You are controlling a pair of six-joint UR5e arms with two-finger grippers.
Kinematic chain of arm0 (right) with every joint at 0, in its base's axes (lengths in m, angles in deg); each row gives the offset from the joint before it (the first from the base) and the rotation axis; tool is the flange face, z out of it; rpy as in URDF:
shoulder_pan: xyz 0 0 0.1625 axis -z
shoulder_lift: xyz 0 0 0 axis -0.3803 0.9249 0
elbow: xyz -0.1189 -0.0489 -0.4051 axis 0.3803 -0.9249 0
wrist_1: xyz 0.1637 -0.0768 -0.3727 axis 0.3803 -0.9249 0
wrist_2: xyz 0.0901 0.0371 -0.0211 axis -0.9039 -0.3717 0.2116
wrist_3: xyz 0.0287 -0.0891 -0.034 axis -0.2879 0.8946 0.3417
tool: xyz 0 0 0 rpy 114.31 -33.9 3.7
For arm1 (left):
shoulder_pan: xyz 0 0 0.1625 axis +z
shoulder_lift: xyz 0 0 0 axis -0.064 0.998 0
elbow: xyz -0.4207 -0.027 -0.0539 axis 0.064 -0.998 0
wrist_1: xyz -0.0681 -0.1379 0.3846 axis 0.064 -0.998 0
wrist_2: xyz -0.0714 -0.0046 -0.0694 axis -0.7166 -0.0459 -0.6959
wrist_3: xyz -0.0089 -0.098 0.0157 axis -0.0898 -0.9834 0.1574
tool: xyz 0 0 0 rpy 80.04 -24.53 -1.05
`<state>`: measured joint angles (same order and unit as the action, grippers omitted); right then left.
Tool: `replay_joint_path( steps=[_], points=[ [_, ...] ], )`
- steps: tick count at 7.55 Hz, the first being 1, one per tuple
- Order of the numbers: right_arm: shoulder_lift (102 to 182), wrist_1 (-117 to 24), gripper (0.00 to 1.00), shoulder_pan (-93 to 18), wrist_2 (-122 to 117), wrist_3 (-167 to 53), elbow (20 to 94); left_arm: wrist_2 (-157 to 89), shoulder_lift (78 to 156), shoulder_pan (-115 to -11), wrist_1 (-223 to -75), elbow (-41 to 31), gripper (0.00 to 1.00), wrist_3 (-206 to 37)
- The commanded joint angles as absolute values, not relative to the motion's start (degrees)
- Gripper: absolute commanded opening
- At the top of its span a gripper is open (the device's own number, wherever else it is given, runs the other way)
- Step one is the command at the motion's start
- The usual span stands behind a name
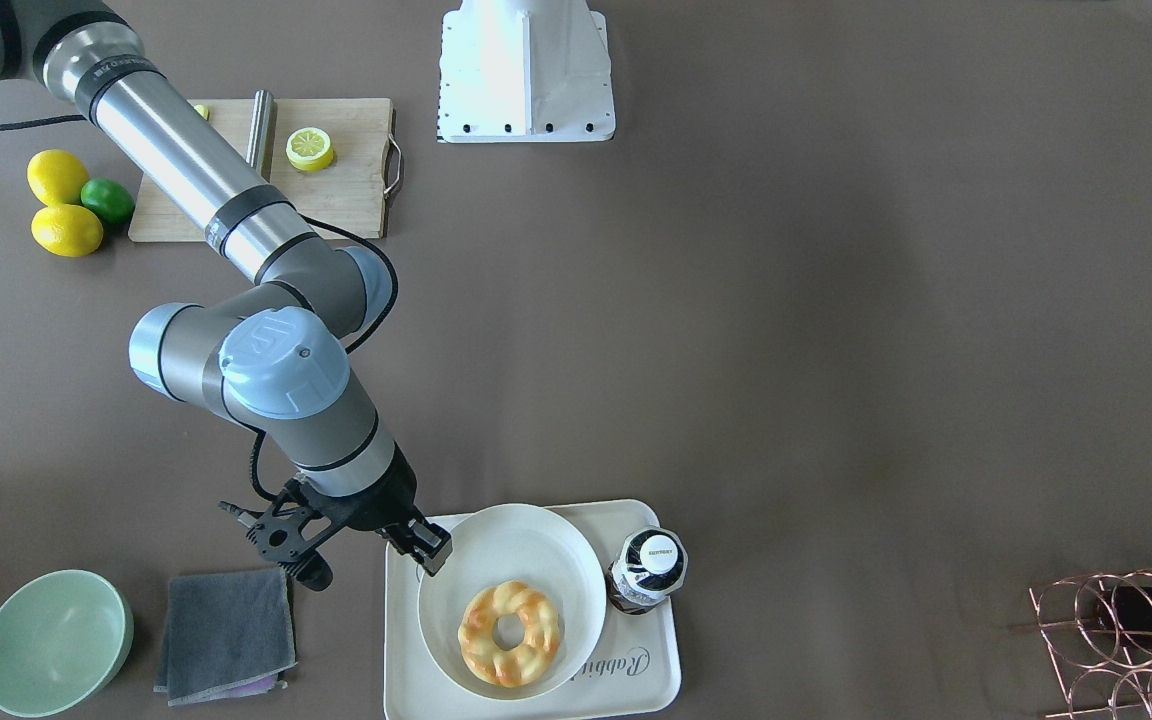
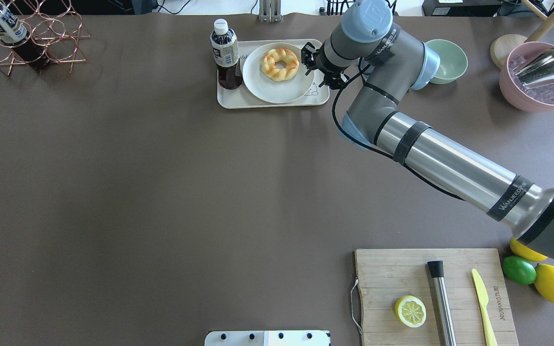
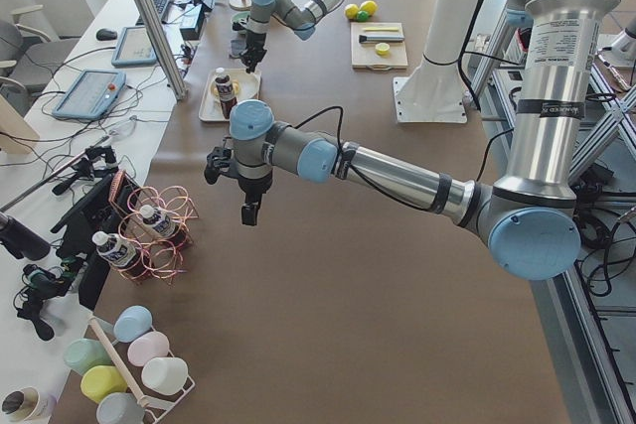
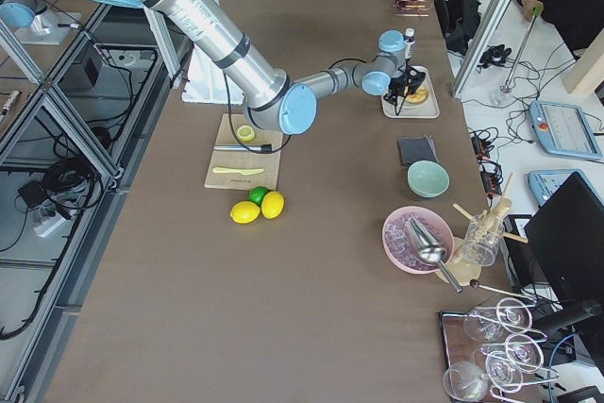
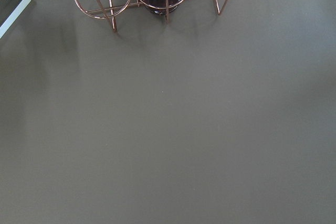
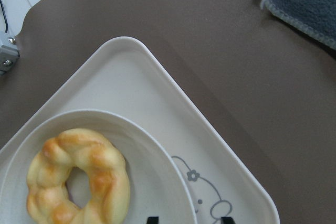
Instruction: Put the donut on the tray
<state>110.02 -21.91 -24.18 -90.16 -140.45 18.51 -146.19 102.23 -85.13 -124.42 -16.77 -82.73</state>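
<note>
The donut (image 1: 481, 630), golden and braided, lies on a white plate (image 1: 526, 545) that rests on the cream tray (image 1: 406, 650). It also shows in the overhead view (image 2: 270, 65) and the right wrist view (image 6: 113, 182). My right gripper (image 2: 316, 67) hovers at the plate's rim, just beside the donut. In the right wrist view its fingertips (image 6: 152, 220) stand apart with nothing between them, over the tray (image 6: 157, 103). My left gripper (image 3: 248, 213) hangs over bare table near the copper rack; I cannot tell whether it is open.
A dark drink bottle (image 2: 226, 55) stands on the tray beside the plate. A grey cloth (image 1: 226, 630) and a green bowl (image 1: 54, 640) lie next to the tray. The wooden cutting board (image 2: 431, 288) holds a lemon half. The copper bottle rack (image 2: 17, 38) stands far left.
</note>
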Motion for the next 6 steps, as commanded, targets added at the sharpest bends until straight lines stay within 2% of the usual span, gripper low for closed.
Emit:
replay_joint_path(
  steps=[1,3,5,6],
  points=[
    [114.3,-22.55,1.0,-30.18,-94.38,-137.99,22.94,-146.25,102.12,-87.94,-121.07,-16.75,0.98,-77.55],
    [127.0,-31.12,1.0,-34.13,-96.33,-121.99,34.59,-146.25,101.95,-90.58,-117.37,-16.75,0.98,-72.35],
    [137.3,-41.31,1.0,-43.08,-104.48,-104.65,44.62,-146.25,101.77,-91.12,-117.36,-16.84,0.98,-72.25],
    [143.35,-46.4,1.0,-47.04,-108.09,-97.0,51.98,-146.25,101.51,-91.21,-117.44,-16.84,0.98,-72.25]
  ],
)
